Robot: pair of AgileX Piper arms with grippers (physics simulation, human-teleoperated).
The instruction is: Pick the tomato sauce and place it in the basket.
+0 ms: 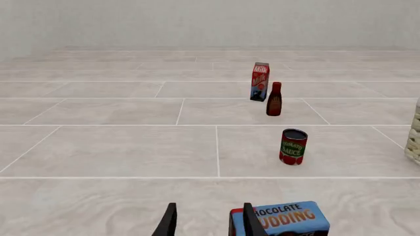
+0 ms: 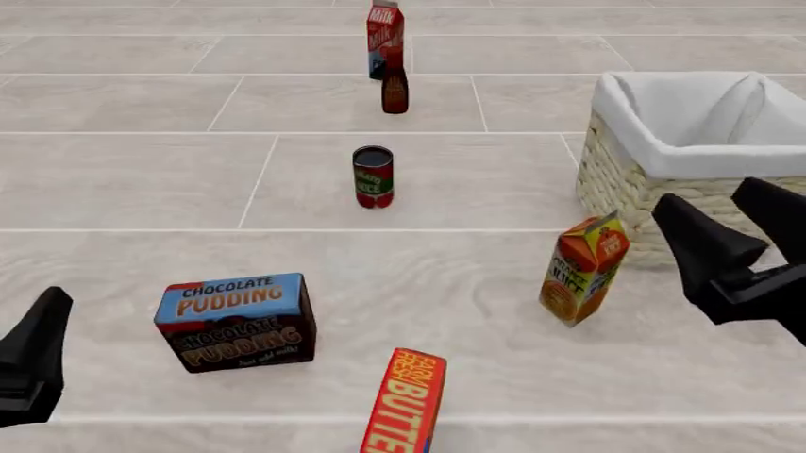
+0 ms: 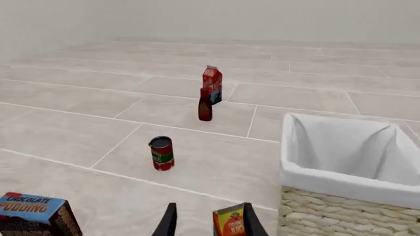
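Observation:
The tomato sauce (image 2: 373, 176) is a small can with a dark top and a red and green label, upright on the tiled surface mid-scene; it also shows in the wrist views (image 1: 292, 146) (image 3: 161, 153). The basket (image 2: 667, 156), pale wicker with a white cloth lining, stands at the right (image 3: 341, 184), and only its edge (image 1: 414, 137) shows in the left wrist view. My left gripper (image 1: 208, 223) is open and low at the near left (image 2: 32, 363), far from the can. My right gripper (image 2: 743, 231) is open in front of the basket, holding nothing.
A chocolate pudding box (image 2: 236, 321) sits near the left gripper. A butter box (image 2: 403, 401) stands at the front edge. An orange juice carton (image 2: 583, 267) leans beside the basket. A red carton (image 2: 385, 38) and a dark bottle (image 2: 394, 90) stand beyond the can.

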